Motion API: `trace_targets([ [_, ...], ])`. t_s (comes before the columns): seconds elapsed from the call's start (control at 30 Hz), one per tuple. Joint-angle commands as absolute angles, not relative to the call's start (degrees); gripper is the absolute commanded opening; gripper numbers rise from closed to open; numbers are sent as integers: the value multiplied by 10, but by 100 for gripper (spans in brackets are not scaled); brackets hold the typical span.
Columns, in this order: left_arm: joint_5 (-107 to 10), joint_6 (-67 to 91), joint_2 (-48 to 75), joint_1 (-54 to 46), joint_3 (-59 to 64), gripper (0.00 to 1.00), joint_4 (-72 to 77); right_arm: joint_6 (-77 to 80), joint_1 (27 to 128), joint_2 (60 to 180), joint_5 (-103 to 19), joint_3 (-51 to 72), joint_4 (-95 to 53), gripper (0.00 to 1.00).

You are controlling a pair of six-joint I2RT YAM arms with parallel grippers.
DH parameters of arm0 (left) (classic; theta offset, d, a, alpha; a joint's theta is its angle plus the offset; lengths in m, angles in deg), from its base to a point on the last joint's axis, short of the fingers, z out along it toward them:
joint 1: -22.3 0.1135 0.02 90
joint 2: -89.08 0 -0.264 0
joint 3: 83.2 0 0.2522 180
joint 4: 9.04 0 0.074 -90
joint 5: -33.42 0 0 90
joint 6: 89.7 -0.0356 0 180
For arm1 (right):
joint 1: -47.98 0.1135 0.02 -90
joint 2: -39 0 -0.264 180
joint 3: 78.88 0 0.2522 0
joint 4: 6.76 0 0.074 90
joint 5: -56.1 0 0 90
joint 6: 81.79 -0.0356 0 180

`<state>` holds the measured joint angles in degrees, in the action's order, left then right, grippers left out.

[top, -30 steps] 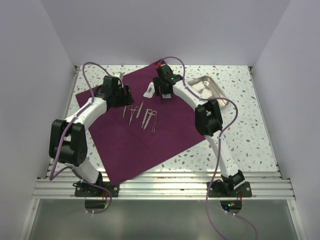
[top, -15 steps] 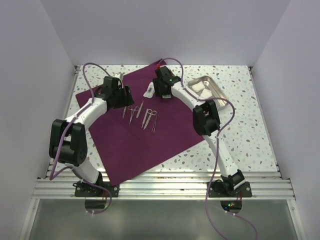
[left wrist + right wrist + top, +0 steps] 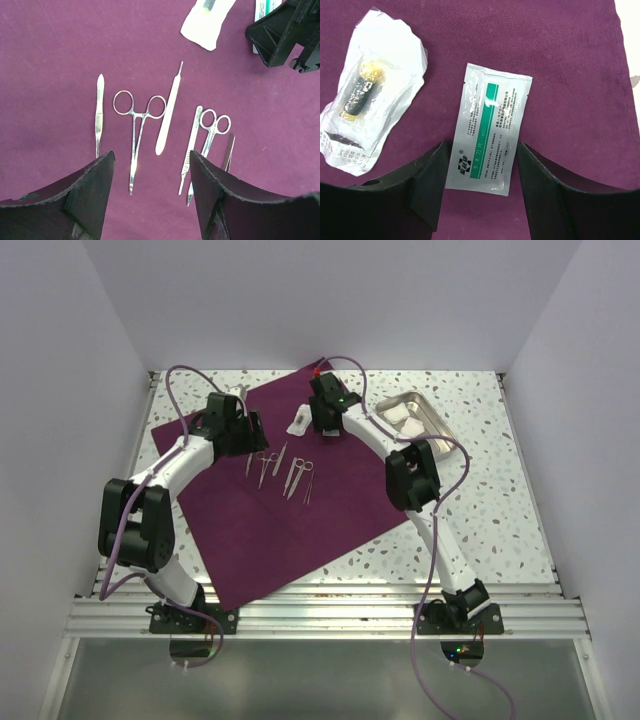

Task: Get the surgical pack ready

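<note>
Purple surgical pack [image 3: 290, 530] lies spread flat, a square sheet; left gripper [image 3: 152, 155] released, right gripper [image 3: 482, 145] straddling a sachet [image 3: 492, 120], grasp not discernible

Maroon surgical pack [image 3: 270, 520] spread flat on speckled bench [image 3: 500, 500]. Steel instruments [image 3: 283, 470] in a row on its far half. Left end effector [image 3: 253, 436] over pack's left side. Right end effector [image 3: 322, 428] near pack's far corner, beside white packet [image 3: 299, 421]. Steel tray [image 3: 432, 418] right of pack.

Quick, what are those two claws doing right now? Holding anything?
Left gripper: open, holding nothing, over the steel instruments.
Right gripper: open, a finger on each side of the green-striped packet, not clearly gripping it.
</note>
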<state>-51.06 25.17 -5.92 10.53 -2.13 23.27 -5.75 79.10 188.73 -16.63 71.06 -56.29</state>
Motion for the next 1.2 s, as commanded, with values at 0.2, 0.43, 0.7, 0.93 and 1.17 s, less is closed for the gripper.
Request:
trace_targets([
  [0.2,-507,241,-54,110,-11,65,221,-86,786,1877,-153,709,-544,52],
  [0.43,-507,243,-56,112,-11,65,219,-90,778,1848,-154,701,-532,48],
  [0.7,-500,251,-62,113,-11,65,219,-83,773,1806,-144,687,-522,46],
  [0.93,-497,253,-63,112,-8,65,219,-82,758,1766,-124,670,-527,46],
  [1.17,-488,254,-70,112,-19,65,219,-81,710,1651,-105,520,-499,46],
])
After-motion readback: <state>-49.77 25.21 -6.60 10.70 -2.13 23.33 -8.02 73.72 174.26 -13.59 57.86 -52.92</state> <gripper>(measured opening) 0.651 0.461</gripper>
